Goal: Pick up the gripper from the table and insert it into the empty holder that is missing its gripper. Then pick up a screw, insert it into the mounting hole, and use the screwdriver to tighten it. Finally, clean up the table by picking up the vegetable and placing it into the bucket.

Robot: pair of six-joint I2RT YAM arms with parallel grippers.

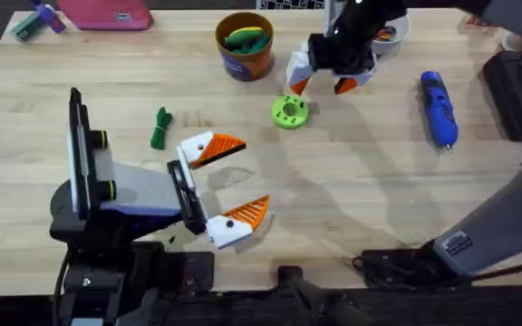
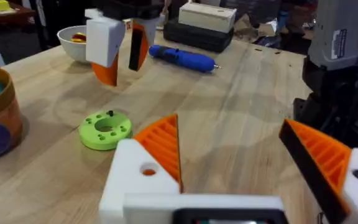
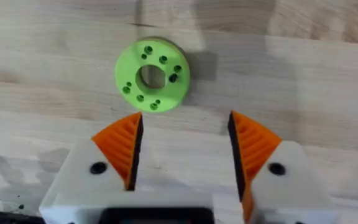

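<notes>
The lime green holder point(image 1: 289, 111) lies flat on the wooden table, its central opening showing bare wood in the right wrist view point(image 3: 129, 70). A small black piece sits in one of its rim holes. My right gripper point(image 1: 323, 86) hovers just beyond the holder, open and holding nothing point(image 3: 185, 143). My left gripper point(image 1: 245, 178) is open and empty over the table's near middle point(image 2: 235, 149). To the right lies the blue screwdriver point(image 1: 439, 109). The dark green vegetable point(image 1: 159, 127) rests left of the holder. The orange bucket point(image 1: 245, 45) stands at the back. The loose gripper is out of view.
A green-and-yellow toy sits inside the bucket. A white bowl point(image 1: 390, 36) stands behind the right arm. A pink case point(image 1: 107, 13) and small teal and purple items point(image 1: 36, 20) lie at the back left. A black box point(image 1: 515, 91) sits at the right edge.
</notes>
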